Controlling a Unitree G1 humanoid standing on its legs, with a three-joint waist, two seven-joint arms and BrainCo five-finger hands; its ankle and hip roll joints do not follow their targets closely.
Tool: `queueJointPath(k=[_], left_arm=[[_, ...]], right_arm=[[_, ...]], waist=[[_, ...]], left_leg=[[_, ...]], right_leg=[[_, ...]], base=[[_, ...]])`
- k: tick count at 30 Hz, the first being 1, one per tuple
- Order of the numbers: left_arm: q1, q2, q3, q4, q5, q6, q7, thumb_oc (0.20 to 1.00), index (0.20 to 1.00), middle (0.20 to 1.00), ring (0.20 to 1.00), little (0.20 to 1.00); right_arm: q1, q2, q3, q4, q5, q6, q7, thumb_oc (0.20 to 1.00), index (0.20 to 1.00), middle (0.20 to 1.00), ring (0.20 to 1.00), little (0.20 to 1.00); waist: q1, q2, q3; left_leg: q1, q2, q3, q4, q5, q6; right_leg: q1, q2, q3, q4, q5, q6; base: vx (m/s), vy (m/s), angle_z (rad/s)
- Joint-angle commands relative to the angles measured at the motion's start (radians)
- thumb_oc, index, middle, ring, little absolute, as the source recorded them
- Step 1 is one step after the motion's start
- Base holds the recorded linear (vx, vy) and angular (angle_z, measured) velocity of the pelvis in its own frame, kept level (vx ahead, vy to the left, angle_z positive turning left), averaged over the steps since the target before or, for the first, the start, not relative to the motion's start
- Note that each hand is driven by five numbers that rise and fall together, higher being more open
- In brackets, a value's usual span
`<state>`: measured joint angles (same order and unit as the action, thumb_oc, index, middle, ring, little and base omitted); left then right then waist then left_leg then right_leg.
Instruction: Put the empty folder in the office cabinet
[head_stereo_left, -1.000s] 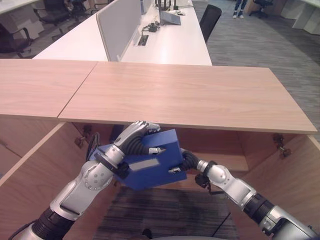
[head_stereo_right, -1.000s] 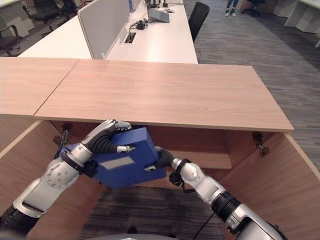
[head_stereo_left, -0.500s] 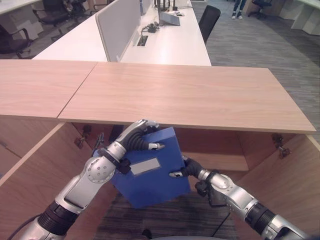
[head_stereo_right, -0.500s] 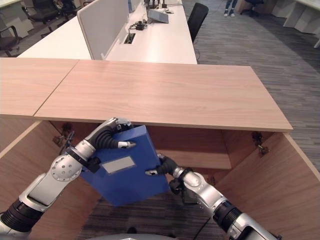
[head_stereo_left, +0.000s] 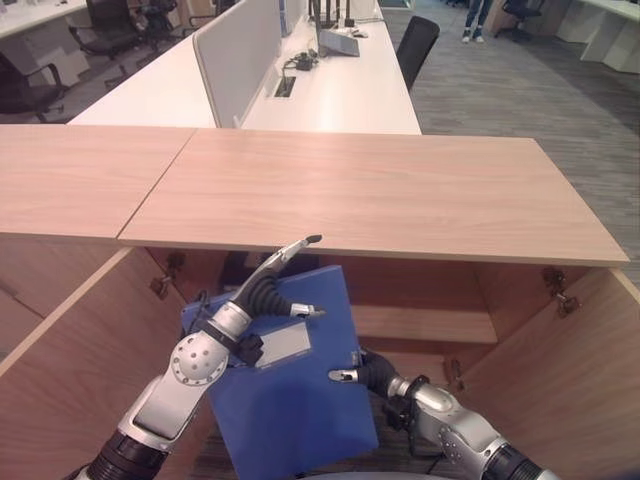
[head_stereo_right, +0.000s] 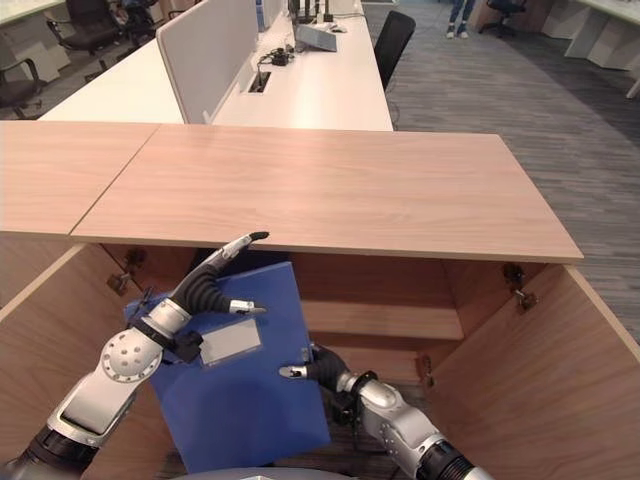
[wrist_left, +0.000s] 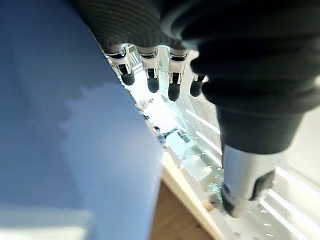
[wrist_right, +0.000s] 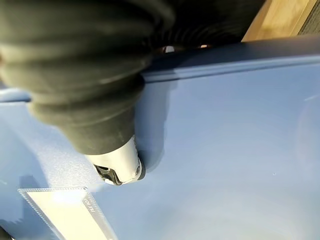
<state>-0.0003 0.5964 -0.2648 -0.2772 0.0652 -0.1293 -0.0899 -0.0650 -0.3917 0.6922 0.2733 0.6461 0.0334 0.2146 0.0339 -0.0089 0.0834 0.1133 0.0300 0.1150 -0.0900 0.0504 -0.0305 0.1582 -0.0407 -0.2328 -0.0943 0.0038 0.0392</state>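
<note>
A blue folder (head_stereo_left: 290, 400) with a clear label pocket stands tilted in front of the open office cabinet (head_stereo_left: 420, 325), below the edge of its wooden top (head_stereo_left: 380, 190). My left hand (head_stereo_left: 262, 295) lies against the folder's upper face. Its fingers (wrist_left: 150, 80) are straight and point up toward the top's edge, off the folder (wrist_left: 60, 125). My right hand (head_stereo_left: 375, 375) pinches the folder's right edge. Its thumb (wrist_right: 117, 160) presses the blue face (wrist_right: 225, 140), with the fingers behind the folder.
The cabinet's wooden doors stand open at the left (head_stereo_left: 70, 360) and right (head_stereo_left: 560, 370). A shelf (head_stereo_right: 390, 320) crosses the inside. Behind the cabinet are white desks (head_stereo_left: 340, 90) with a divider, and a black chair (head_stereo_left: 418, 40).
The folder has dropped lower and swung its broad face toward me. My left fingers have uncurled from its top edge and straightened. My right hand has moved too, at about the same height.
</note>
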Motion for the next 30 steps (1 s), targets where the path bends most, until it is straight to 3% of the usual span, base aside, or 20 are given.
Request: queueJointPath(k=[1, 3, 7, 12, 15, 24, 30], left_arm=[[0.092, 0.055, 0.008, 0.112, 0.129, 0.016, -0.006, 1.0, 1.0, 1.0, 1.0, 1.0], [0.108, 0.057, 0.015, 0.133, 0.134, 0.02, -0.014, 1.0, 1.0, 1.0, 1.0, 1.0], [0.169, 0.089, 0.024, 0.22, 0.193, 0.026, -0.036, 1.0, 1.0, 1.0, 1.0, 1.0], [0.21, 0.075, 0.05, 0.269, 0.156, 0.04, -0.059, 1.0, 1.0, 1.0, 1.0, 1.0], [0.214, 0.081, 0.03, 0.345, 0.254, 0.058, -0.057, 1.0, 1.0, 1.0, 1.0, 1.0], [0.169, 0.016, -0.068, 0.692, 0.439, 0.102, -0.014, 1.0, 1.0, 1.0, 1.0, 1.0], [0.164, -0.106, -0.038, 0.882, 0.318, 0.138, 0.03, 1.0, 1.0, 1.0, 1.0, 1.0]], right_arm=[[-0.031, 0.078, -0.094, -0.002, 0.01, -0.055, 0.003, 0.2, 0.2, 0.2, 0.2, 0.2], [-0.019, 0.077, -0.09, 0.007, -0.022, -0.047, 0.008, 0.2, 0.2, 0.2, 0.2, 0.2], [-0.074, 0.155, -0.112, 0.337, -0.086, -0.05, -0.003, 0.2, 0.2, 0.2, 0.2, 0.2], [-0.029, 0.132, -0.166, 0.425, -0.124, -0.06, -0.009, 0.2, 0.2, 0.2, 0.2, 0.2], [-0.049, 0.152, -0.221, 0.525, -0.139, -0.055, -0.035, 0.2, 0.2, 0.2, 0.2, 0.2], [-0.069, 0.131, -0.289, 0.534, -0.086, -0.06, -0.065, 0.2, 0.2, 0.2, 0.2, 0.2], [-0.077, 0.103, -0.402, 0.445, 0.047, -0.107, -0.118, 0.2, 0.2, 0.2, 0.2, 0.2]], waist=[[0.006, -0.044, 0.004], [0.007, -0.043, 0.008], [0.032, -0.029, 0.038], [0.019, -0.026, 0.052], [0.014, -0.014, 0.06], [0.004, 0.002, 0.068], [-0.008, 0.009, 0.073]], left_leg=[[0.035, -0.015, -0.024, 0.003, -0.125, 0.002], [0.032, -0.015, -0.026, 0.003, -0.124, 0.002], [0.007, -0.016, -0.03, 0.003, -0.113, 0.001], [-0.031, -0.015, -0.034, 0.003, -0.098, 0.001], [-0.047, -0.016, -0.038, 0.003, -0.092, 0.003], [-0.064, -0.016, -0.036, 0.003, -0.088, 0.003], [-0.075, -0.017, -0.035, 0.003, -0.085, 0.004]], right_leg=[[-0.018, -0.017, -0.004, 0.007, -0.032, 0.056], [-0.021, -0.017, -0.005, 0.007, -0.032, 0.056], [-0.043, -0.02, -0.01, 0.007, -0.027, 0.059], [-0.075, -0.019, -0.012, 0.007, -0.021, 0.06], [-0.089, -0.017, -0.013, 0.007, -0.021, 0.06], [-0.107, -0.015, -0.009, 0.007, -0.02, 0.056], [-0.118, -0.016, -0.012, 0.007, -0.022, 0.056]], base=[[0.0, 0.0, 0.0], [0.0, 0.0, 0.0], [-0.03, -0.009, -0.02], [-0.04, -0.021, 0.04], [0.0, -0.002, 0.02], [0.0, 0.0, 0.0], [0.0, 0.0, 0.0]])
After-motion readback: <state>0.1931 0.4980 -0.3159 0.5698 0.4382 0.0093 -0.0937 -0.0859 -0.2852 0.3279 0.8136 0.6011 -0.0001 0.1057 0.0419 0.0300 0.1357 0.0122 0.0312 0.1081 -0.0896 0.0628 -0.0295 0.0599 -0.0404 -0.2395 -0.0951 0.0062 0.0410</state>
